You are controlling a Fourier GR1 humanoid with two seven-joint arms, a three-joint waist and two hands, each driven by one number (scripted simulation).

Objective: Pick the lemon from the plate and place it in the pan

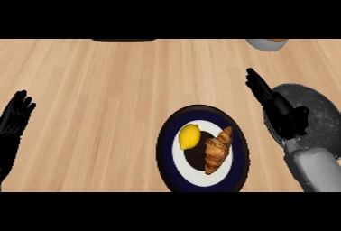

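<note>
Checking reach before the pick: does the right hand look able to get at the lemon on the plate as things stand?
Probably yes. The right hand is open, beside the plate. The lemon lies uncovered on the plate's left half; the croissant lies between them, so coming from above looks easiest.

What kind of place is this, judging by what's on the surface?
Probably a kitchen counter: a wooden top holds a plate with a lemon and a croissant, and a dark pan sits at the right.
</note>
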